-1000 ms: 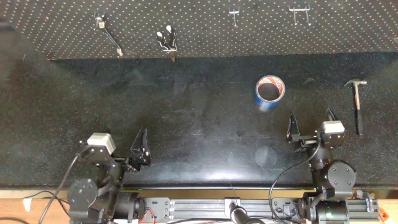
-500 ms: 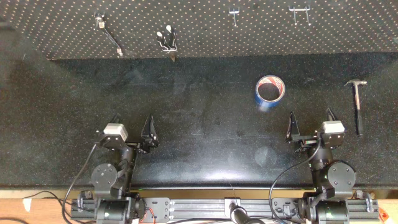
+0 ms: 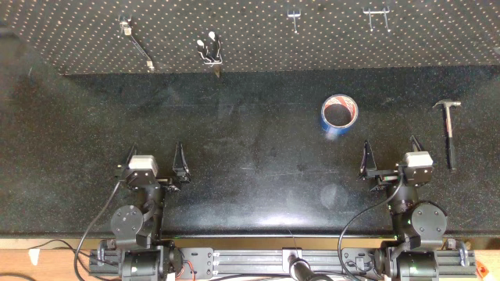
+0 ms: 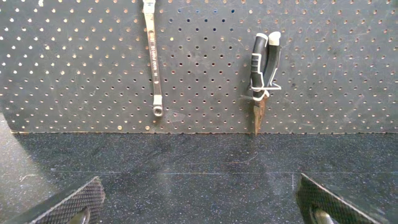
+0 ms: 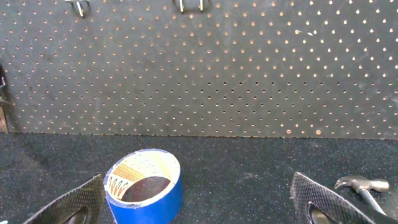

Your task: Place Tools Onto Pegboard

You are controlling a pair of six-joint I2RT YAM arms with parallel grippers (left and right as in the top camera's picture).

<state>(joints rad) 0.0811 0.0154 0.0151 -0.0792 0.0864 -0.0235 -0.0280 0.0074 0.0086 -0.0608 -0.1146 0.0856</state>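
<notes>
Black perforated pegboard (image 3: 328,39) carries one silver combination wrench (image 3: 141,48) and one pair of pliers with black-and-white handles (image 3: 209,51), both hanging. Two bare metal hooks (image 3: 294,16) sit further right. One blue roll of tape (image 3: 339,115) rests on the dark worktop (image 3: 250,140); one steel-headed hammer (image 3: 448,136) lies well to its right. Two claws, left claw (image 3: 155,152) and right claw (image 3: 390,152), each have fingers spread apart. Since the earlier frames the left arm has swung round to face the board squarely, while the right arm is unchanged.

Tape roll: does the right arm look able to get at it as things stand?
Probably yes: the tape roll stands on bare mat ahead of the right gripper, whose jaws are open, with nothing between them.
</notes>
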